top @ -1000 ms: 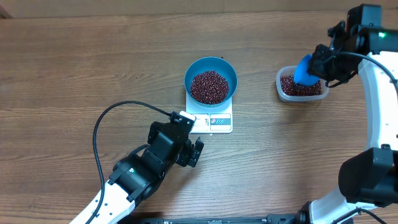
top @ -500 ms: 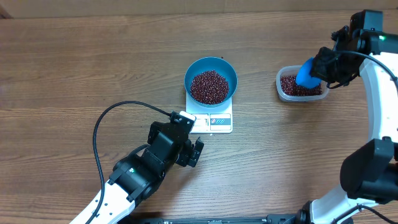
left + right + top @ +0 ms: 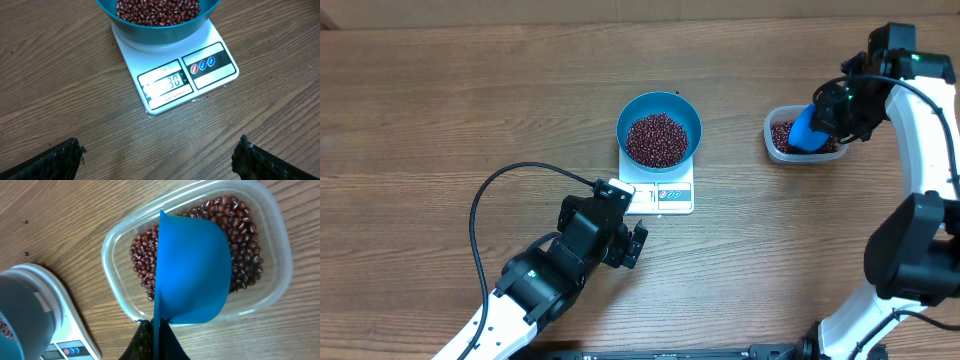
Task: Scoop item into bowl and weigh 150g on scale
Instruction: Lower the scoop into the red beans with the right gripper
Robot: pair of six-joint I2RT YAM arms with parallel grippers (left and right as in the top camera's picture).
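We see beans in the blue bowl on the scale.
Our left fingers are wide and empty; our right fingers hold a blue scoop over the tub.

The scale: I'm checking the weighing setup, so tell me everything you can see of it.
The scale is a small, white, square, plastic-looking unit lying flat on the wooden table. Its front strip carries a display with digits partly lost in glare, and beside it a panel with one red and two blue round buttons. The blue bowl of beans sits on its platform, hiding the rear. Nothing else touches it.
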